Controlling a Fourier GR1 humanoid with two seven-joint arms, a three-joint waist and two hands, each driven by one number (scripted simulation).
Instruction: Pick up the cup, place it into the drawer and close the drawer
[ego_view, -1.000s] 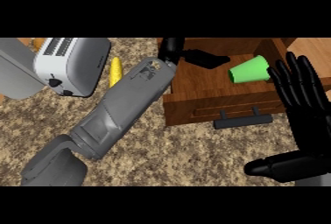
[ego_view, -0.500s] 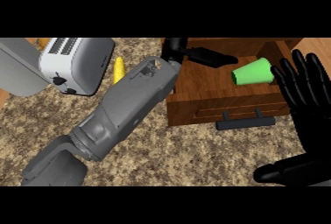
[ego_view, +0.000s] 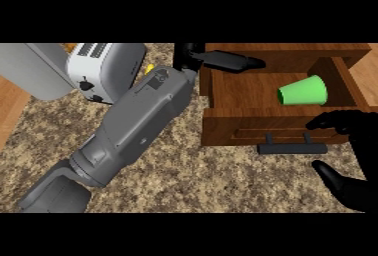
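Note:
The green cup (ego_view: 303, 91) lies on its side inside the open wooden drawer (ego_view: 244, 125), its mouth facing right. A black handle (ego_view: 291, 148) sticks out from the drawer's front panel. My left hand (ego_view: 218, 58) reaches over the drawer's back left corner, thumb pointing right and fingers out of view, holding nothing. My right hand (ego_view: 353, 150) is at the lower right, by the right end of the drawer front. Its fingers (ego_view: 341, 121) point left in front of the panel's face and its thumb (ego_view: 330, 174) is spread wide below. I cannot tell whether they touch the panel.
A white toaster (ego_view: 103, 67) stands at the back left beside a grey block (ego_view: 37, 70). A small yellow object (ego_view: 150, 68) peeks out behind my left forearm (ego_view: 140, 125), which crosses the speckled counter (ego_view: 221, 180) diagonally. Wood shows at the far left edge (ego_view: 11, 107).
My right hand has come down from upright with straight fingers to the drawer's front, fingers now pointing left. The cup stays in the drawer and the left hand stays over its back corner.

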